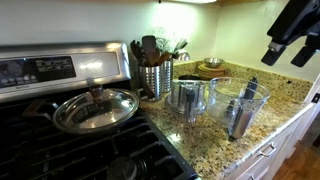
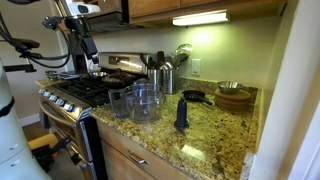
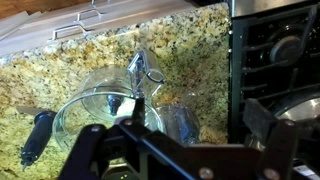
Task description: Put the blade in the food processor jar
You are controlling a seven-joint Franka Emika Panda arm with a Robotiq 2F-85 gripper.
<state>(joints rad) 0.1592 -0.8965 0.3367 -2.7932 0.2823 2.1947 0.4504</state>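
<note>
- Wrist view: your gripper hangs wide open, empty, above the food processor jar
- the blade stands upright on the granite counter beside it, not touching

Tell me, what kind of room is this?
Most likely a home kitchen. There is a stainless steel gas stove with a lidded pan on it, a speckled brown granite countertop, and a shiny metal canister full of cooking utensils beside the stove.
</note>
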